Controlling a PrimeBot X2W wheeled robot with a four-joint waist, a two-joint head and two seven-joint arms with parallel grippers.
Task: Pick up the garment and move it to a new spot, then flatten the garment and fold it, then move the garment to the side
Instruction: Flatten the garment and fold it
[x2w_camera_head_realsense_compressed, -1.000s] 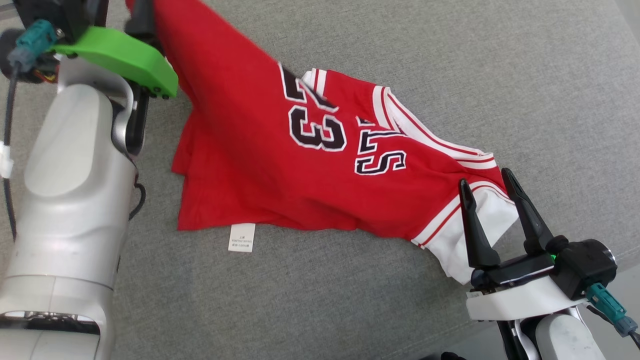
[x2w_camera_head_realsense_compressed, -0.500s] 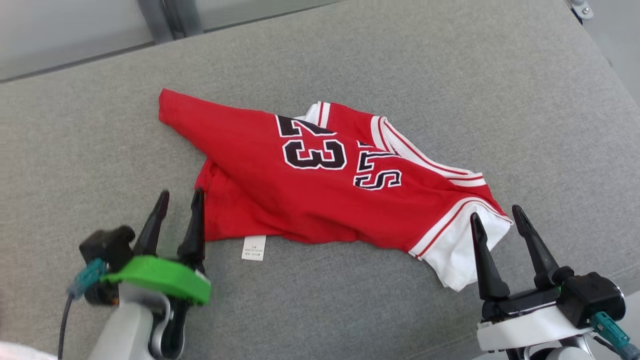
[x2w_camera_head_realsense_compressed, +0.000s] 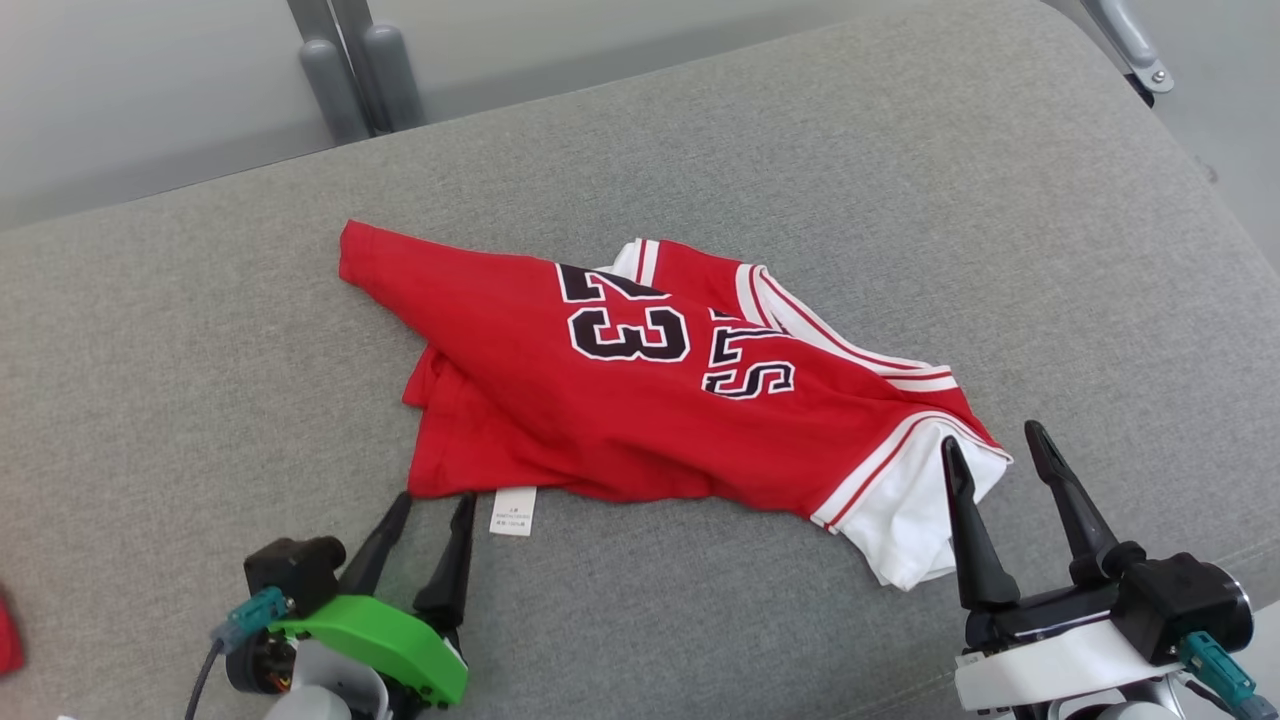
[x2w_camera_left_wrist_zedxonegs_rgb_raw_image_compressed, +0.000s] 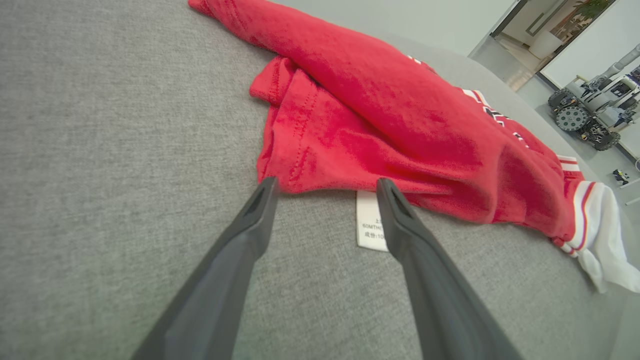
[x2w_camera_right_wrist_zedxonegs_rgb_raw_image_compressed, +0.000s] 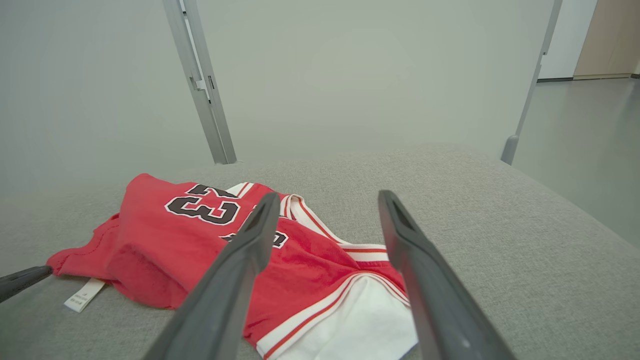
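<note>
1. At the near left edge of the cushion (x2w_camera_head_realsense_compressed: 900, 200), the left gripper (x2w_camera_head_realsense_compressed: 436, 497) hangs low with its two dark fingers spread wide and nothing between them. The tips lie just beside the near hem of the garment (x2w_camera_head_realsense_compressed: 640, 400), close to a white care label (x2w_camera_head_realsense_compressed: 513, 511).
2. At the near right, the right gripper (x2w_camera_head_realsense_compressed: 990, 436) is likewise spread and empty. Its tips stand at the white end of the garment; whether they touch the cloth cannot be told.
3. The garment lies near the middle of the cushion, free of both grippers, slanting from far left to near right.
4. Progress, as judged: the garment appears to have been set down at its spot, so the first step looks done. It is neither flat nor folded: one red layer is doubled over another, the hem is bunched, and the white end is crumpled. Flattening, folding and moving aside all remain.
5. Materials: the garment is a soft red knit jersey with black, white-edged numerals and letters, and white trim striped in red. The label is a thin printed tab. The cushion is coarse grey woven fabric, gently domed, with rounded corners. Smooth grey metal posts (x2w_camera_head_realsense_compressed: 345, 70) rise behind it.
</note>
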